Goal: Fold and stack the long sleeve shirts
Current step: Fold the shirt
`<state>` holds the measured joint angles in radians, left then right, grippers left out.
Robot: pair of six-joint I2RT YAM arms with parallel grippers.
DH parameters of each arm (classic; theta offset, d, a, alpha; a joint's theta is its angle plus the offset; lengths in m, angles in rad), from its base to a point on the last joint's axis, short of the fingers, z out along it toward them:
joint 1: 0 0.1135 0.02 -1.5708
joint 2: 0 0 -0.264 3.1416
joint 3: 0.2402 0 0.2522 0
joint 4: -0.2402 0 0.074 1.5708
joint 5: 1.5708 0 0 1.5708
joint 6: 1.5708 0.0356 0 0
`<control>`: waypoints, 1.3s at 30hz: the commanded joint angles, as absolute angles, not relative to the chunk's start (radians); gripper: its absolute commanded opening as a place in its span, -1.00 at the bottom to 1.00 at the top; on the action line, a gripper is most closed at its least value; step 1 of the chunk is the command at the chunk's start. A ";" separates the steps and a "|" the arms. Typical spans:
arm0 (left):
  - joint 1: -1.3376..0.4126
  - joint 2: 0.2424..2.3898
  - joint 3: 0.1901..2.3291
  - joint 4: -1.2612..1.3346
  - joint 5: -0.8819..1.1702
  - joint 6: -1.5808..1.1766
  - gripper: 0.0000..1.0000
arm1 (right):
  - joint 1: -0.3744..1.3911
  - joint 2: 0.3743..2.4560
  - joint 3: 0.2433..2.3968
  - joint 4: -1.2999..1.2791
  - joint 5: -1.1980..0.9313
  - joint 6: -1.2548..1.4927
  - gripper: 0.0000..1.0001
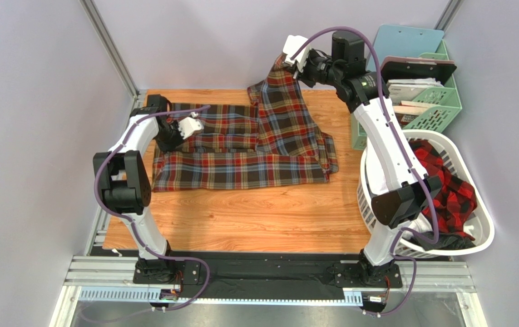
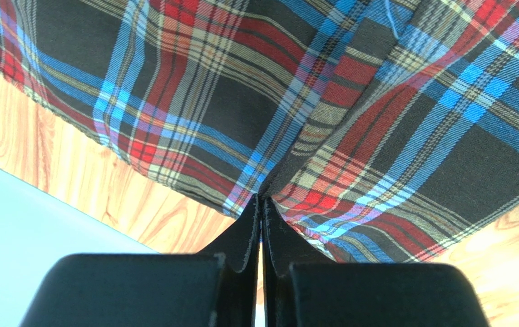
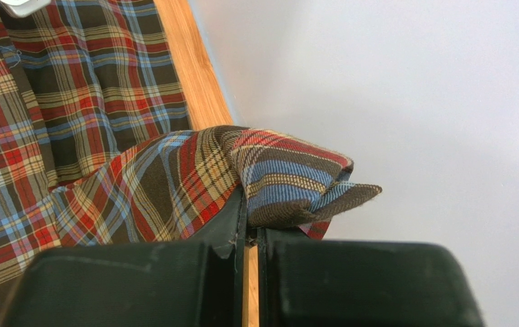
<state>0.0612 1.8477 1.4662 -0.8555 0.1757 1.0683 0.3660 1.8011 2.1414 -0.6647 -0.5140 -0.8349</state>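
The dark brown-olive tartan long sleeve shirt (image 1: 255,153) lies spread on the wooden table (image 1: 255,218). Its right part is pulled up toward the back wall. My right gripper (image 1: 295,63) hangs high at the back, shut on a bunched corner of this shirt (image 3: 289,180). My left gripper (image 1: 185,127) sits low at the shirt's left side, shut on a pinch of the same cloth (image 2: 262,184). A red-and-black check shirt (image 1: 449,187) lies crumpled in the white laundry basket (image 1: 477,242) at the right.
A green crate (image 1: 439,109) with papers and a tablet stands behind the basket at the back right. Grey walls close in the table at the back and left. Bare wood shows in front of the shirt.
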 commanded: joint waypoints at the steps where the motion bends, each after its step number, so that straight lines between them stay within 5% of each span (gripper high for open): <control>1: 0.066 1.787 1.424 -0.894 0.212 1.114 -1.00 | 0.370 1.741 2.100 -0.618 -0.528 -0.834 -1.00; 10: 0.066 1.750 1.338 -0.888 0.196 1.128 -1.00 | 0.391 1.701 2.000 -0.618 -0.525 -0.844 -1.00; 39: 0.075 1.770 1.417 -0.712 0.107 0.985 -1.00 | 0.390 1.812 2.184 -0.417 -0.436 -0.819 -1.00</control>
